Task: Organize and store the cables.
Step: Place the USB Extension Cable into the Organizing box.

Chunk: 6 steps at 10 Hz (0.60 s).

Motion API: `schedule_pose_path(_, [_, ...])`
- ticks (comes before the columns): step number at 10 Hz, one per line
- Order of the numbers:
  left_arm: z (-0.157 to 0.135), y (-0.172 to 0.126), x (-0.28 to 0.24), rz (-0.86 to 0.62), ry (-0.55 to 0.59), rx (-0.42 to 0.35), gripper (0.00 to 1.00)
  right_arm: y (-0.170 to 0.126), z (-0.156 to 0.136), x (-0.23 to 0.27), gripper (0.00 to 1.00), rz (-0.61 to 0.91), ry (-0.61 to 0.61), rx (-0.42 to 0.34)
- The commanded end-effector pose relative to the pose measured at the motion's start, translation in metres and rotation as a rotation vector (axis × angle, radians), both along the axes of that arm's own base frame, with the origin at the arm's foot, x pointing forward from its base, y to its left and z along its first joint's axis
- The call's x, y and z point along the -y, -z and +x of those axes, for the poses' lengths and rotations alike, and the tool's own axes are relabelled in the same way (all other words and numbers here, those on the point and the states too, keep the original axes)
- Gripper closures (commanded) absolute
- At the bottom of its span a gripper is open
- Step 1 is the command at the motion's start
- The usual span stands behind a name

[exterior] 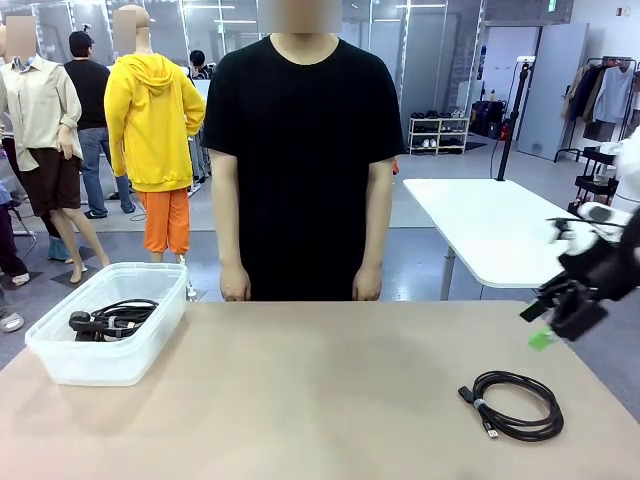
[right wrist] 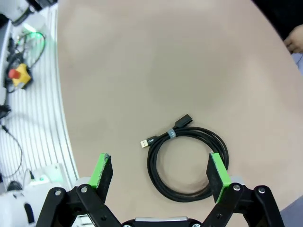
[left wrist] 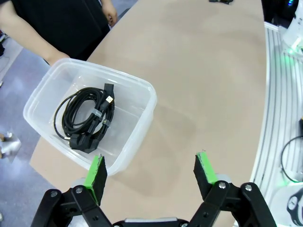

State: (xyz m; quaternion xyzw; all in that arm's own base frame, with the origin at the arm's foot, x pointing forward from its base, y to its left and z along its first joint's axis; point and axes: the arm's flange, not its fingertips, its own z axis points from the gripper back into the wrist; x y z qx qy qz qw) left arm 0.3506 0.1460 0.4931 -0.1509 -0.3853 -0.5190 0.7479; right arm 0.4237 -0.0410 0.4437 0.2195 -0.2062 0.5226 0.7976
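Hovering open-jawed, the right gripper (right wrist: 161, 177) hung above a coiled USB cable (right wrist: 187, 161); the left gripper (left wrist: 151, 175), open, had the bin (left wrist: 142, 123) at ten o'clock.

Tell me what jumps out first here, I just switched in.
A coiled cable lies alone on the table's near right, with the open right gripper hovering above it. At the far left a clear bin already holds more cables, the open left gripper off to its side. A person stands across the table, hands down.

1 coiled black cable (exterior: 514, 404) lies loose on the worktop (exterior: 300, 400); 1 clear plastic bin (exterior: 100, 360) holds a bundle of coiled cables (left wrist: 85, 118), number unclear. 1 person (exterior: 300, 150) stands opposite.
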Motion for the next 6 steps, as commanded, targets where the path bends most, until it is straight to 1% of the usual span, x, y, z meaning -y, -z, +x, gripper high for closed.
schedule_pose_path(1, [-0.001, -0.002, 0.001, -0.001, -0.012, -0.016, 0.07, 0.010, 0.012, -0.034, 0.00, -0.131, 0.119, -0.181])
schedule_pose_path(2, [-0.001, -0.002, 0.001, -0.001, -0.012, -0.016, 0.07, 0.020, 0.020, -0.055, 0.00, -0.244, 0.220, -0.235])
schedule_pose_path(3, [-0.001, -0.002, 0.001, -0.001, -0.012, -0.016, 0.07, 0.032, 0.026, -0.068, 0.00, -0.290, 0.300, -0.283])
schedule_pose_path(4, [-0.001, -0.002, 0.001, -0.001, -0.012, -0.016, 0.07, 0.047, 0.030, -0.072, 0.00, -0.338, 0.390, -0.313])
schedule_pose_path(5, [-0.001, -0.002, 0.001, -0.001, -0.012, -0.016, 0.07, 0.061, 0.029, -0.077, 0.00, -0.355, 0.459, -0.329])
schedule_pose_path(6, [-0.001, -0.002, 0.001, -0.001, -0.012, -0.016, 0.07, 0.077, 0.027, -0.083, 0.00, -0.366, 0.509, -0.325])
